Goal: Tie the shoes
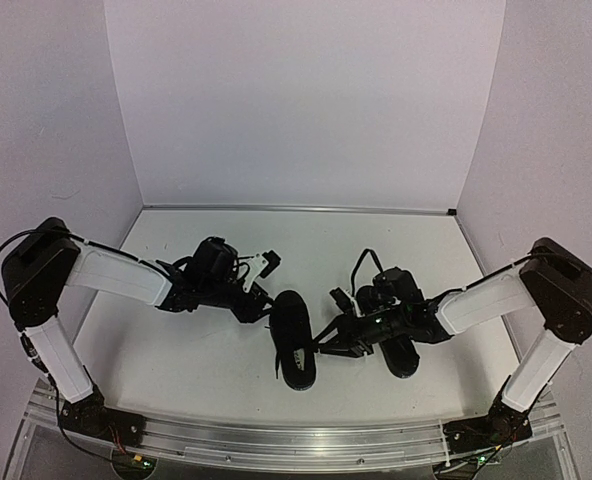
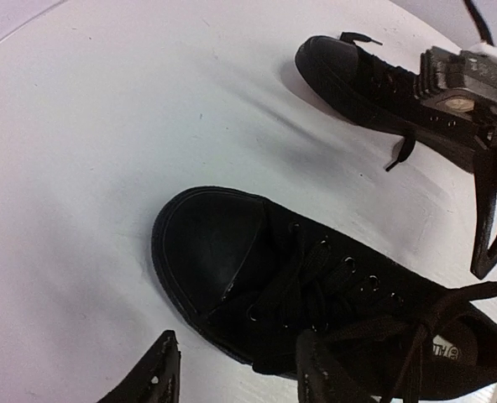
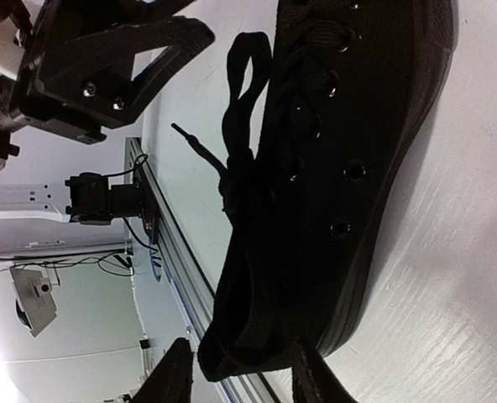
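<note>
One shoe half hidden under right arm.

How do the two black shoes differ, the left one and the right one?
The left shoe lies open to view from above; the right shoe is partly under the right arm. The left shoe shows a white insole label; the right shoe shows none. Both are black, low-top, laced.

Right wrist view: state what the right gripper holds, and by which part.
Nothing is held. The right gripper stands open, the black shoe showing its heel between the spread fingers, unclamped; the lace loop lies free.
</note>
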